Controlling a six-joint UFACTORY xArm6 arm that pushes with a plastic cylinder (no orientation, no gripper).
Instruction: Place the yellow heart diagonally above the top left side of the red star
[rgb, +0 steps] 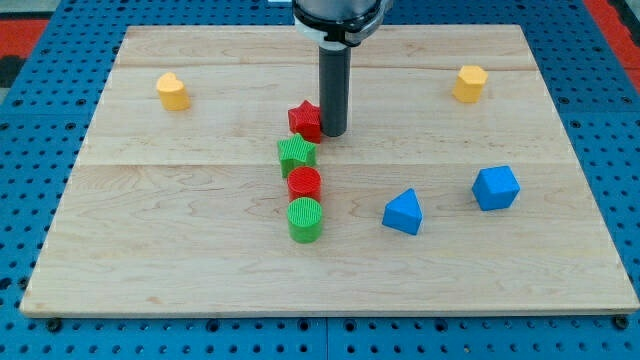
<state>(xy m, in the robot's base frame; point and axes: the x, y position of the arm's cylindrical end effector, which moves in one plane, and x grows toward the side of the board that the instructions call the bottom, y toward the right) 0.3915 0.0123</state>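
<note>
Yellow heart (173, 91) sits at the far left of the tabletop (200, 270), well apart from everything else, while my tip (333, 133) rests just beside the right side of the red star (304, 120), touching it or nearly so. That is the relation the coming move turns on: the heart lies well to the left of my tip and slightly farther back, with the star between them. The goal spot, diagonally up and left of the star, lies between heart and star, so the push should run rightward and only slightly nearer. I judge that my tip must first go round the star and reach the heart's left side; a straight sweep across would knock the star. There are no jaws on this rod, so nothing is gripped or held. Below the star a green star (296, 156), a red cylinder (304, 184) and a green cylinder (306, 220) form a close column. A yellow hexagonal block (469, 83) lies far right, and a blue triangular block (403, 212) and a blue angular block (496, 187) near right.
</note>
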